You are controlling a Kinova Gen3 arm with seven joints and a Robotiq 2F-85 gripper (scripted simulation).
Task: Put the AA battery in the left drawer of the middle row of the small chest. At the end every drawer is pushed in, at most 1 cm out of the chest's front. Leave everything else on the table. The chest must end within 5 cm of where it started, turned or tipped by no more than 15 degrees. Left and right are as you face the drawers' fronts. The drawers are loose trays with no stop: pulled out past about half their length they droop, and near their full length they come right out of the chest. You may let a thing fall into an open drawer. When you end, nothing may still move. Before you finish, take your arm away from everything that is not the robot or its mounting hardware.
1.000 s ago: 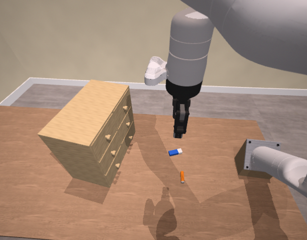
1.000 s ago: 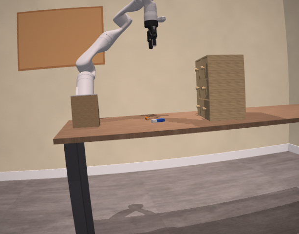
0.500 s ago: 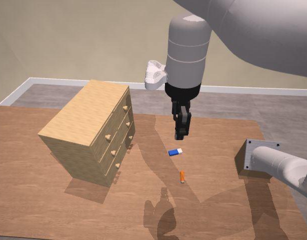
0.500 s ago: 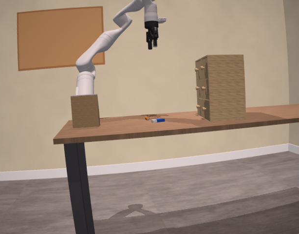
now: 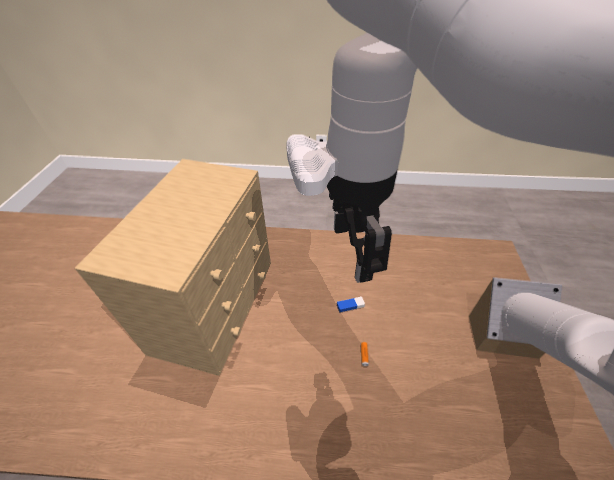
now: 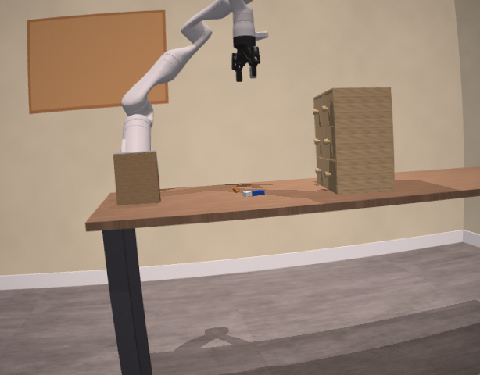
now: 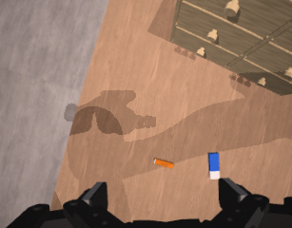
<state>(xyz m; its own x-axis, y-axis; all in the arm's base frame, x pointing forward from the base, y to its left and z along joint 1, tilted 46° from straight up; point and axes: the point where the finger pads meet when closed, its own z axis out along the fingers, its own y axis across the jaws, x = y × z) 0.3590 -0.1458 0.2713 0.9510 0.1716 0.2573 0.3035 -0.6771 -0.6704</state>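
Probably drawer first, battery after

High over the table (image 5: 426, 372) (image 6: 199, 205) (image 7: 150, 81), the gripper (image 5: 372, 272) (image 6: 245, 76) (image 7: 162, 192) hung released, fingers wide and holding nothing. In the top view, the AA battery (image 5: 364, 353) (image 6: 235, 189) (image 7: 164, 163) lay on the table, between 5 and 6 o'clock from the eraser (image 5: 346, 305) (image 6: 256, 193) (image 7: 214, 162). The middle-left drawer's knob (image 5: 226, 305) (image 6: 317, 141) (image 7: 212, 35) stood near 9 o'clock from the gripper; every drawer looked pushed in. Good work called for lowering well out from the chest (image 5: 167, 222) (image 6: 363, 141), squaring to that knob and missing its neighbours, then drawing straight towards 3 o'clock, gently, stopping short of half its length so the tray neither drooped nor dragged the chest.
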